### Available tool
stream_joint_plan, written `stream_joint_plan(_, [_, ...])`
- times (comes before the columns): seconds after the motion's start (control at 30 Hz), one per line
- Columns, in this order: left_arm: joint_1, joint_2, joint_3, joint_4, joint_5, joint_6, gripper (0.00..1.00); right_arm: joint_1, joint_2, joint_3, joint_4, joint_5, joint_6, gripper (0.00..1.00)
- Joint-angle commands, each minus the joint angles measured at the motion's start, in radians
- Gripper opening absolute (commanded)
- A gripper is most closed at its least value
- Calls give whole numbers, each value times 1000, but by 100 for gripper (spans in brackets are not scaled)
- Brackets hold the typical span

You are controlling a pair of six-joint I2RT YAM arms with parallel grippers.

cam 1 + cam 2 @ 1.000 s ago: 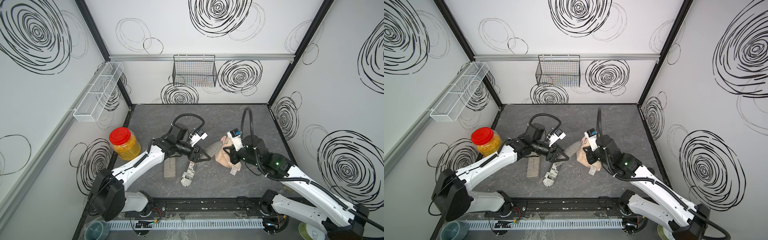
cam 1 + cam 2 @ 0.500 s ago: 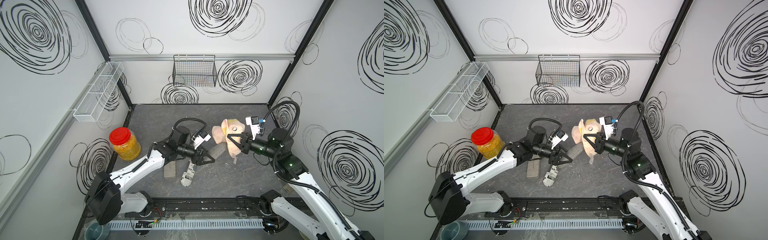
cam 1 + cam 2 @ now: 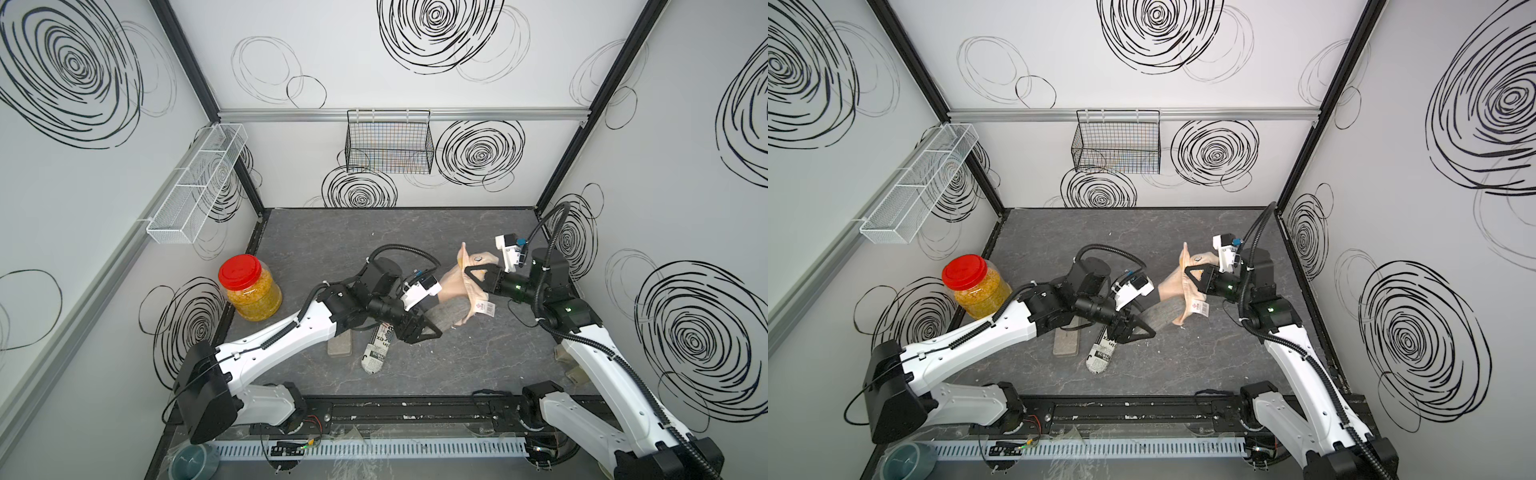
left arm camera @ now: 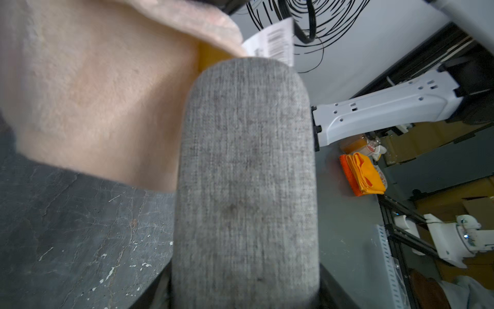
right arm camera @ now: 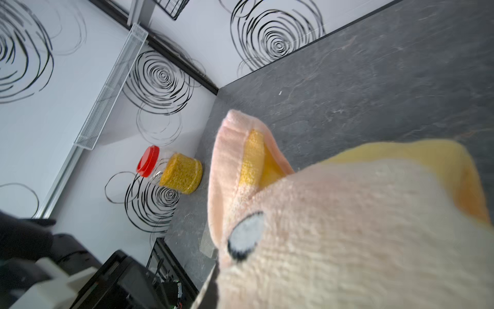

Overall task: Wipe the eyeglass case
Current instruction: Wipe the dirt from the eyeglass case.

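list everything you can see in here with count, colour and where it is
eyeglass case: 1, grey fabric, held above the middle of the table
cloth: 1, peach and yellow with a white tag, held up by the right gripper at the case's far end
jar: 1, red lid, yellow contents, table's left edge
pouch: 1, newspaper print, lying on the table near the front
flat block: 1, grey-beige, beside the pouch
wire basket: 1, black, back wall
mesh rack: 1, white, left wall
bowl: 1, grey-blue, front left corner, off the table
table: 1, dark grey
left gripper: 1, black, shut on the eyeglass case
right gripper: 1, black, shut on the cloth
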Motion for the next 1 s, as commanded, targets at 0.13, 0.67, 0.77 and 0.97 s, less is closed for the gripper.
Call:
stream_joint_plan(0.13, [-223, 4, 80, -71, -644, 168, 62, -120, 1, 67, 72, -398, 25, 0])
stream_joint_plan(0.67, [-437, 40, 63, 23, -1238, 330, 61, 132, 192, 95, 23, -527, -67, 0])
stream_joint_plan(0.77, [-437, 18, 49, 42, -1246, 330, 61, 136, 229, 125, -85, -509, -134, 0])
stream_joint_plan(0.97, [-419, 14, 25, 24, -1246, 326, 61, 64, 129, 169, -247, -413, -241, 0])
